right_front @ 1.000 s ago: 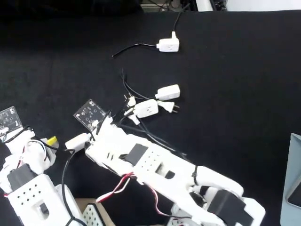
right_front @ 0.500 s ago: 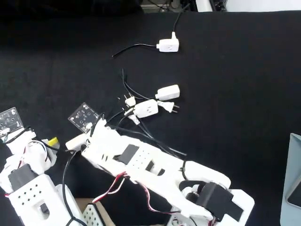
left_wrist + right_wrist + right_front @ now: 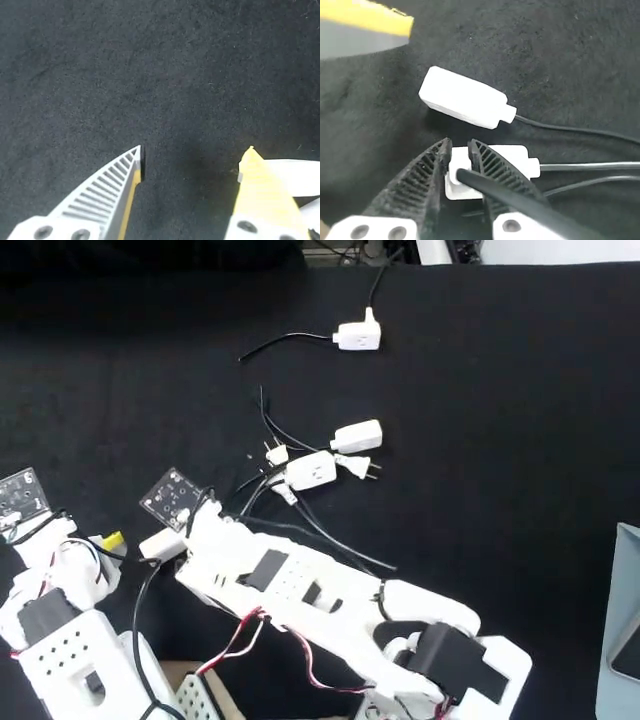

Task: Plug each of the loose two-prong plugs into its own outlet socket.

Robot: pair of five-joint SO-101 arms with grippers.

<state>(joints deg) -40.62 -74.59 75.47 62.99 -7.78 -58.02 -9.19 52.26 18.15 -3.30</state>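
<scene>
My right end effector point(image 3: 459, 145) pinches the small white plastic plug point(image 3: 517, 152), likely light and rigid, by its sides; left end effector point(image 3: 194, 148) gapes empty.

White arms point(image 3: 300, 590) — black servos point(image 3: 450, 665), red wires point(image 3: 235, 645); left claw point(image 3: 195, 149) yellow-tipped.

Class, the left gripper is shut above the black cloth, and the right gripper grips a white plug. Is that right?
No: the left gripper is open, as the left wrist view shows. The right gripper does grip the plug.
</scene>
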